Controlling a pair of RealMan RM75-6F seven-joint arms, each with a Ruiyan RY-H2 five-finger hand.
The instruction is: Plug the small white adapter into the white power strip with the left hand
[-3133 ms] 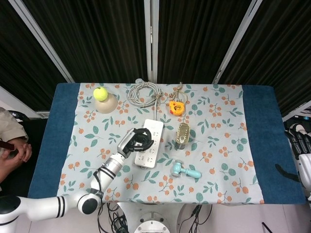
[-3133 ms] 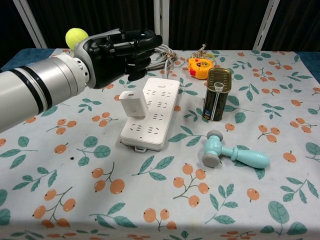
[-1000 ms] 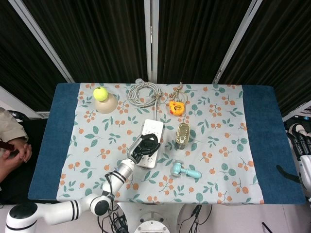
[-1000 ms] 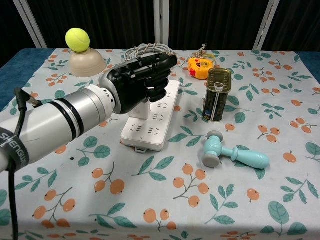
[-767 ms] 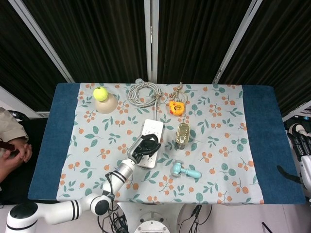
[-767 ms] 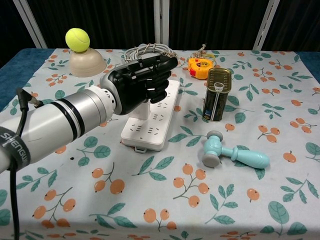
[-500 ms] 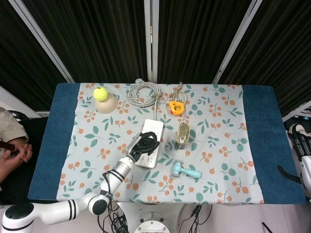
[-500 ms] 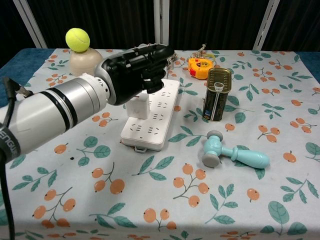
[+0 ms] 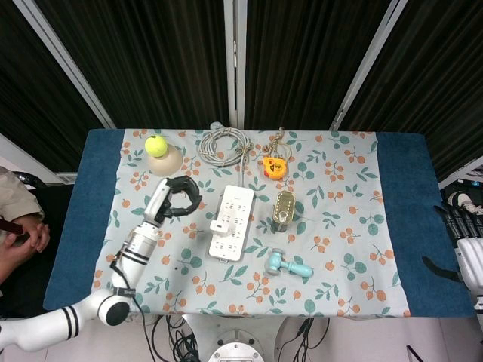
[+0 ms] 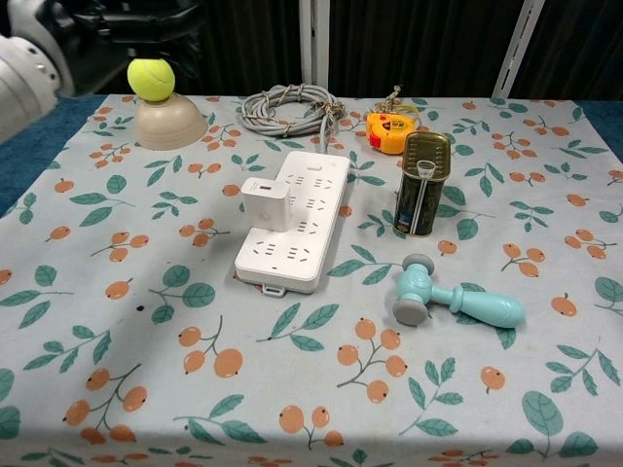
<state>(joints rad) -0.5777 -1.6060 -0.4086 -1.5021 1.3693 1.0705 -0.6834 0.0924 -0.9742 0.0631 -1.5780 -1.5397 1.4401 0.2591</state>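
While the left hand [image 9: 179, 197] hangs above the cloth, well to the left of the power strip [image 9: 233, 222], it holds nothing; its dark fingers [image 9: 190, 190] are curled in a loose ring, not spread flat. Chest view shows only a dark blur of it at the top left corner.

Small white adapter [image 10: 266, 205] stands upright on the left edge of the strip, about halfway along, seated against the sockets; prongs not visible. Strip cord [image 9: 224, 145] coils at the far edge of the table.

Right hand [image 9: 462, 234] sits at the far right edge of the head view, off the table, mostly cut off; its dark fingers are spread open.

Others on the floral cloth [image 10: 292, 389]:
- tennis ball [image 10: 151, 78] on an upturned beige bowl [image 10: 167, 124], far left
- orange tape measure [image 10: 391, 131] near the cord
- olive tin can [image 10: 421, 183] upright, just right of the strip
- teal toy hammer [image 10: 450, 298] lying near the can's front
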